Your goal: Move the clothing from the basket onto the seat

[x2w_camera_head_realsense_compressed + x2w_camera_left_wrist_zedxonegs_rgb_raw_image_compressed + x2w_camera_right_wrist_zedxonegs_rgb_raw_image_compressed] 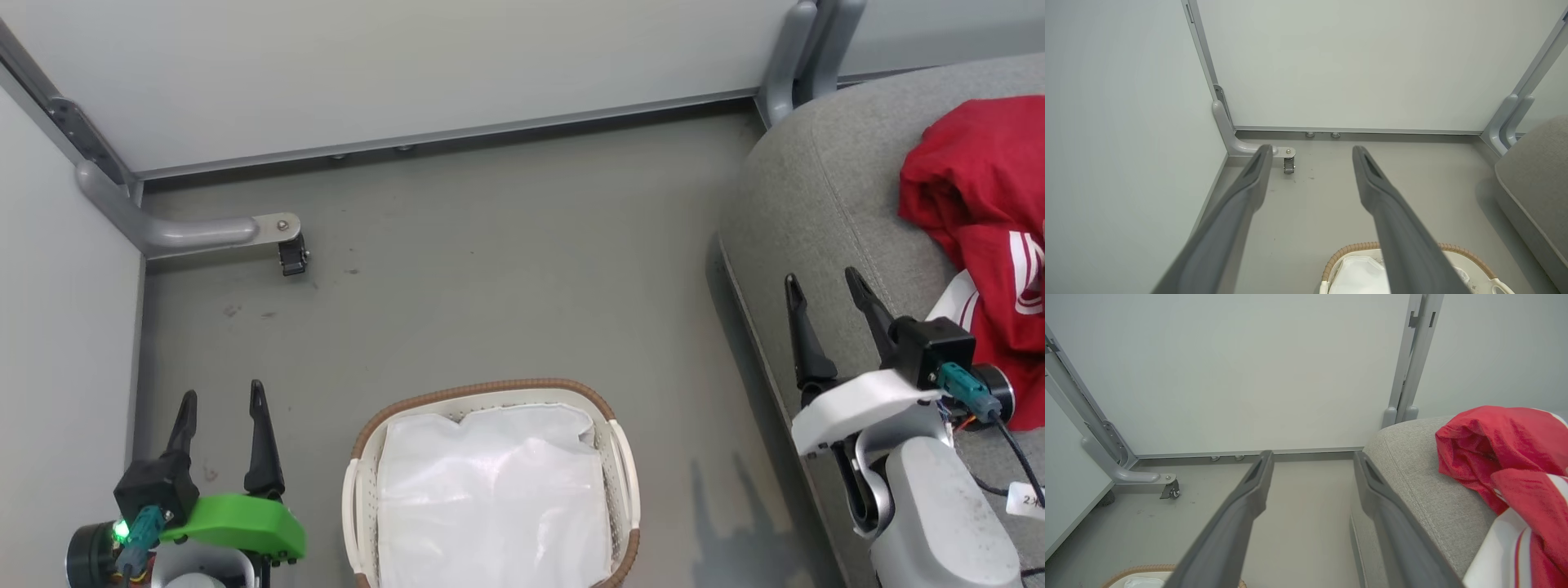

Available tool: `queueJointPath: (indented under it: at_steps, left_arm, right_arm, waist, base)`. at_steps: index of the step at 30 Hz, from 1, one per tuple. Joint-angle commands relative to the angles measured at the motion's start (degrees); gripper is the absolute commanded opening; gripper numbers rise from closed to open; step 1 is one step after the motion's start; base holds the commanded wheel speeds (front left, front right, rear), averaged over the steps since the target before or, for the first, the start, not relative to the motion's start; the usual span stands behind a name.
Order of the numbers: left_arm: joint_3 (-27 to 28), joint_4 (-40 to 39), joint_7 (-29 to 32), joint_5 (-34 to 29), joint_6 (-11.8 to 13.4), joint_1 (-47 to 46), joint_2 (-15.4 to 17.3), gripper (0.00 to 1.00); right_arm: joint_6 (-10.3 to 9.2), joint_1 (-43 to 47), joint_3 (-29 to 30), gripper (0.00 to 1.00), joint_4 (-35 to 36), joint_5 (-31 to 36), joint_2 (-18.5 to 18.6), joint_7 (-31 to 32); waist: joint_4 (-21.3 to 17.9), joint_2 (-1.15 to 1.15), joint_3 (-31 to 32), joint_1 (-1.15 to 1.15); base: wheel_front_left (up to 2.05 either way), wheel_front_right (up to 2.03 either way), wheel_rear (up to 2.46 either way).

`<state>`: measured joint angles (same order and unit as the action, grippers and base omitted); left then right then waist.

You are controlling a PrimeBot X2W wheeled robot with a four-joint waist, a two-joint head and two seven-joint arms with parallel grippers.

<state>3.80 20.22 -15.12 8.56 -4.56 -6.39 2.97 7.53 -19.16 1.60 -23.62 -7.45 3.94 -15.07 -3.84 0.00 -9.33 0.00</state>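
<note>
- Lower left: left gripper (pixel 223 389), fingers spread wide, gripping nothing, above the floor (pixel 490 269).
- Bottom centre: basket (pixel 490 385) on the floor — white sheet lining (pixel 490 490) inside.
- Lower right: right gripper (pixel 820 274), fingers spread, gripping nothing, over the seat (pixel 816 188) edge.
- Right edge: clothing (pixel 971 180) — red, heaped on the seat, just beside the right gripper.

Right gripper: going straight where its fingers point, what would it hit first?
Likely the wall where it meets the floor; the way there looks free. The grey seat beside the right gripper might be brushed; depth unclear.
</note>
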Motion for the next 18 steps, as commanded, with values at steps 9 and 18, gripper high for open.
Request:
queueJointPath:
  at_steps: [9, 18]
  left_arm:
    - [-1.2, 0.4, 0.0, 0.9, -0.1, 5.1, 0.0, 1.0]
    - [-2.5, -0.1, 0.0, 2.9, -0.7, 7.6, 0.0, 1.0]
  right_arm:
    - [-0.08, 6.9, -0.2, 1.0, -0.7, -1.8, -0.8, -0.1]
    - [-0.08, 10.0, -0.4, 1.0, -0.9, -2.8, -0.9, -0.1]
  waist:
    - [1.7, 0.0, 4.7, 0.0]
    - [1.7, 0.0, 6.6, 0.0]
  base:
    - [0.0, 0.0, 0.0]
    - [0.0, 0.0, 0.0]
